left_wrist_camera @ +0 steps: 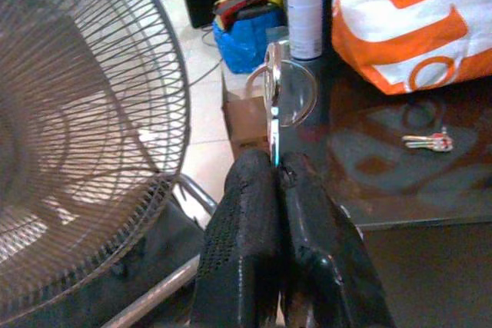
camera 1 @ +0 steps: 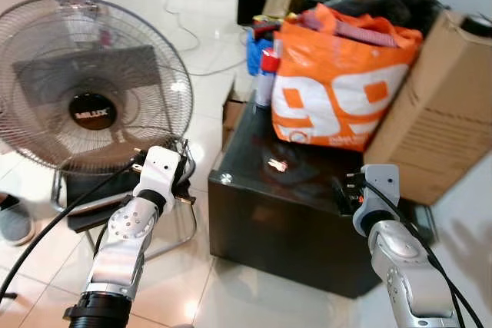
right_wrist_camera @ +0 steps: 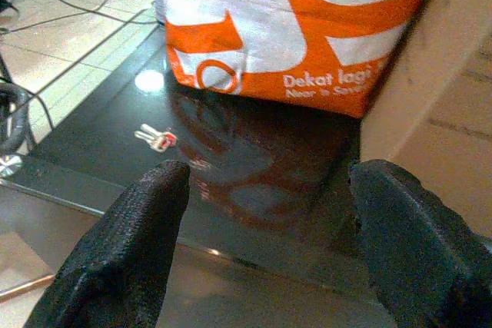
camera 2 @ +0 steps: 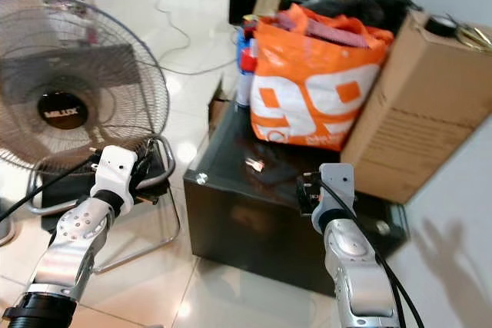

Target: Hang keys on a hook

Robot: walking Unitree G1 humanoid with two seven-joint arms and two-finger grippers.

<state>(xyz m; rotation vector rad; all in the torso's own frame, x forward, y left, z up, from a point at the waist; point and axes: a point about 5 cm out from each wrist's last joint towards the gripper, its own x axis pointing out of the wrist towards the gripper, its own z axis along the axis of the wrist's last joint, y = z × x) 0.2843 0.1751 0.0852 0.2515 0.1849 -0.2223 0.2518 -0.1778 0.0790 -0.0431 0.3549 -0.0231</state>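
**Keys on the table, hook in hand**

The keys (right_wrist_camera: 157, 139) lie on the black table (camera 1: 254, 213) before the orange bag (camera 1: 338, 86). The right gripper (right_wrist_camera: 261, 243) faces them, fingers spread, ready to reach. The left gripper (left_wrist_camera: 278, 182) pinches what seems a metal hook (left_wrist_camera: 278, 97), held upright to receive them.

My left arm (camera 1: 123, 243) reaches up from seven o'clock, forearm rising toward twelve, wrist bent slightly toward one. My left gripper (left_wrist_camera: 278, 182) has its two black fingers (left_wrist_camera: 246, 236) pressed flat together, pinching a thin metal piece between the tips. My right arm (camera 1: 400, 266) comes in from five o'clock, wrist pointing toward eleven. My right gripper (right_wrist_camera: 261, 213) holds nothing, its fingers (right_wrist_camera: 131, 243) spread wide apart.
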